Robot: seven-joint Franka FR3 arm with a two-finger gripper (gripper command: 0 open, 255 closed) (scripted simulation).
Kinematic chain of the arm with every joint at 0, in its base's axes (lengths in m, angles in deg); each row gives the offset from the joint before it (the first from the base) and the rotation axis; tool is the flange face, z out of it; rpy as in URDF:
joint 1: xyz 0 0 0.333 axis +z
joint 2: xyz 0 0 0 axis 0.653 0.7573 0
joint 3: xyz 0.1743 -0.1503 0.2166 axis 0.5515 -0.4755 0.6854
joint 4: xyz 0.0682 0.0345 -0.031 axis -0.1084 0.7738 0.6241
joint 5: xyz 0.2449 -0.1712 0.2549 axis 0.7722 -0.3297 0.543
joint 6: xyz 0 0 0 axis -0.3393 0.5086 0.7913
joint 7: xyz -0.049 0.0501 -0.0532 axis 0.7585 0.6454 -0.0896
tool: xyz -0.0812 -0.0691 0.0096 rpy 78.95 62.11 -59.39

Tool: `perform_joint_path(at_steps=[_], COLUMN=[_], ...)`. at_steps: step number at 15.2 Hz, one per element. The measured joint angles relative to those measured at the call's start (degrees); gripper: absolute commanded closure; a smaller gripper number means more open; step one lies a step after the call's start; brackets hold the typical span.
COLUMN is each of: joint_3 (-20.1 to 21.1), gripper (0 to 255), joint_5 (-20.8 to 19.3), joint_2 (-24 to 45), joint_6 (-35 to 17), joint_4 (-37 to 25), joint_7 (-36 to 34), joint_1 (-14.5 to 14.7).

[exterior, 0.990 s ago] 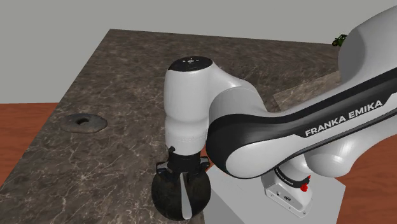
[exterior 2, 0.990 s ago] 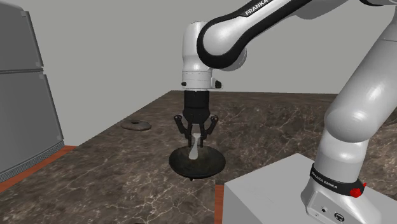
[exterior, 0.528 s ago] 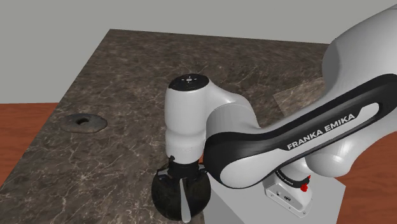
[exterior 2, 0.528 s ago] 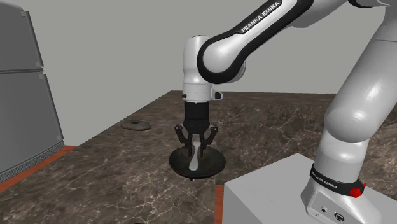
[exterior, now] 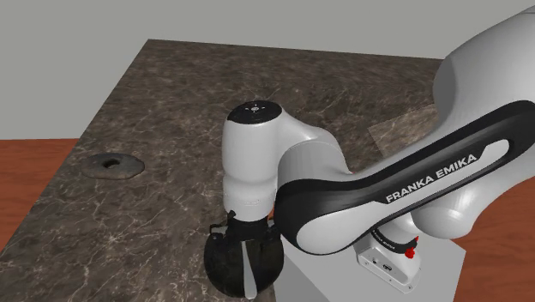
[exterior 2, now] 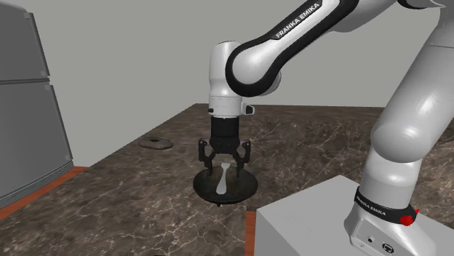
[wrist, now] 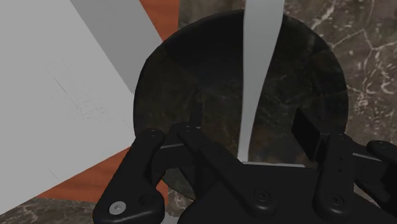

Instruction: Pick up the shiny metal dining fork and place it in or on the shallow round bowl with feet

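A dark, shallow round bowl [exterior 2: 242, 187] stands on the marbled brown counter, close to the stand's corner. The pale grey fork [exterior 2: 221, 179] rests in it, its long handle running across the bowl [wrist: 191, 76] in the wrist view. My gripper [exterior 2: 225, 161] hangs straight down just above the bowl with its fingers spread apart. The fork [wrist: 253, 95] passes between the two fingers [wrist: 309, 132] and neither touches it. In the shoulder view the arm's white wrist covers most of the gripper [exterior: 244, 244]. Below it show the bowl [exterior: 221, 264] and the fork's tip [exterior: 249, 274].
A small flat dark disc [exterior: 114, 164] lies on the counter [exterior: 171, 103] toward the shoulder view's left edge. The grey stand [exterior 2: 320, 218] sits right beside the bowl. A tall grey cabinet [exterior 2: 29, 109] stands beyond the counter over red-brown floor [exterior: 26, 172].
The arm came down toward the bowl with the fork clasped. Then the fingers spread and let go of the fork, which now rests in the bowl.
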Motion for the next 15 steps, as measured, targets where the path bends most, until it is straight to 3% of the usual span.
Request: perform_joint_path(at_steps=[4,9,15], joint_3=[0.0,-2.3,-2.7], gripper=[0,0,0], joint_5=[0.0,0.3,0.3], joint_2=[0.0,-4.1,-4.7], joint_6=[0.0,7.3,8.5], joint_4=[0.0,-3.3,-3.8], joint_7=[0.0,0.8,0.9], joint_1=[0.0,-0.1,0.0])
